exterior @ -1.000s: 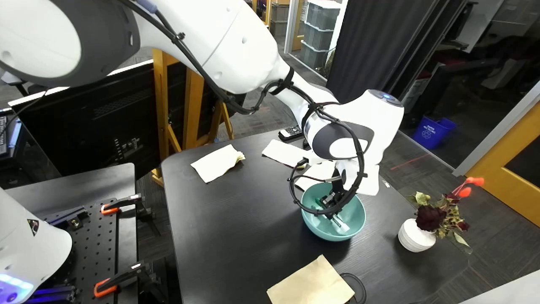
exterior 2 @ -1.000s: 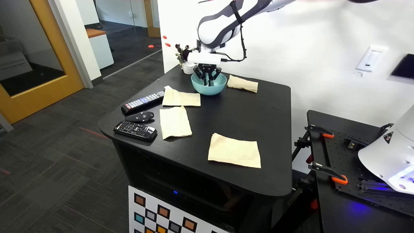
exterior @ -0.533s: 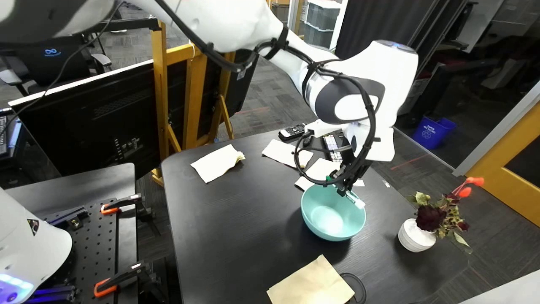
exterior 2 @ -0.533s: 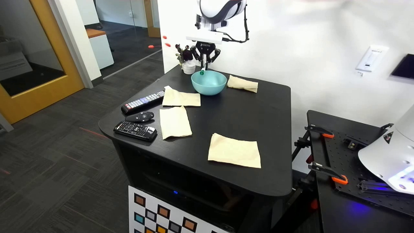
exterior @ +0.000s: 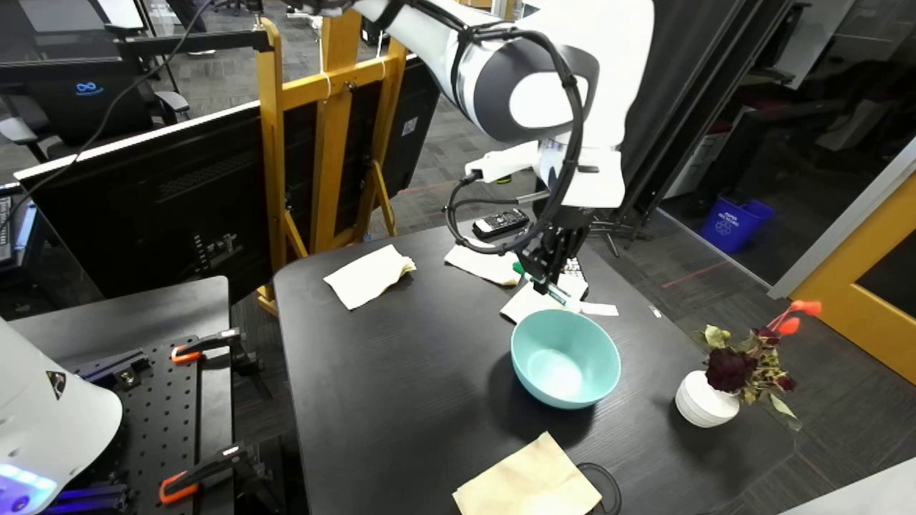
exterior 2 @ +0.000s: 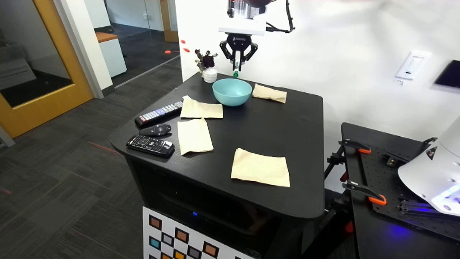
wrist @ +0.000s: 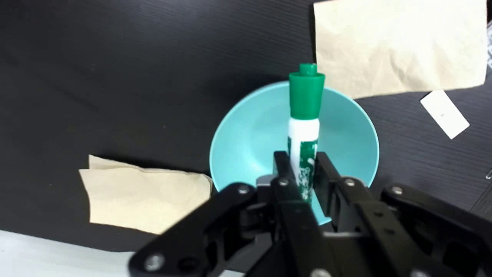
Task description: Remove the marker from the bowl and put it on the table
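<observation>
Jutting from clamped claw (wrist: 302,158): marker (wrist: 304,130)

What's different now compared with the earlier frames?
The gripper has risen from inside the bowl to above its rim, and the marker, held in it, has come up out of the bowl too. Nothing has been let go. The bowl, folded tan sheets, remotes and white flower pot stayed where they were.

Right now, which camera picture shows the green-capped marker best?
The wrist view: the marker is large there, green cap and printed label plain, though the hand hides its other end. Both exterior views show it small, cap sticking out from the hand.
</observation>
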`<state>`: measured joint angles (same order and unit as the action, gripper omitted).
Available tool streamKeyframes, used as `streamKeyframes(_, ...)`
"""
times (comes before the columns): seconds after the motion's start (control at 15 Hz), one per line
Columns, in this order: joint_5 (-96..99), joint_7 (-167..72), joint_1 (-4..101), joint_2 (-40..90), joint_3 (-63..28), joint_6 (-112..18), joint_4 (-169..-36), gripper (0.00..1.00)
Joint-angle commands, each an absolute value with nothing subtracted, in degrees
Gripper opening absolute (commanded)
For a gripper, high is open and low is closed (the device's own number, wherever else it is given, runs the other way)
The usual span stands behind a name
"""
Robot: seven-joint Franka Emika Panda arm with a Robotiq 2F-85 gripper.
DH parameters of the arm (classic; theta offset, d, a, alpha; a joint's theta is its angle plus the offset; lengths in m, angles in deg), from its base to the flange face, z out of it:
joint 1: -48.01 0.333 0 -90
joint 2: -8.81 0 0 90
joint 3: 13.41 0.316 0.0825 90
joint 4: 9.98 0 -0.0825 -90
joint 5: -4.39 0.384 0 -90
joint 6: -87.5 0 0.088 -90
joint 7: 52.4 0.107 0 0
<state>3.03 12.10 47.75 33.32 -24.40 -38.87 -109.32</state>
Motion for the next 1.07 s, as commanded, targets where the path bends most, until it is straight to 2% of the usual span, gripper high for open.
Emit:
streamKeyframes(0.0, 0.4, 15.5, 50.7, 24.3, -23.8, -42.1, -121.7, 0.05)
streamKeyframes(0.47, -0.8, 27.5, 53.5, 18.9, -20.4, -46.2, -133.6, 0.05)
streamKeyframes(1.0, 0.6, 40.4, 55.1, 25.0, -17.8, -58.8, -136.7, 0.05)
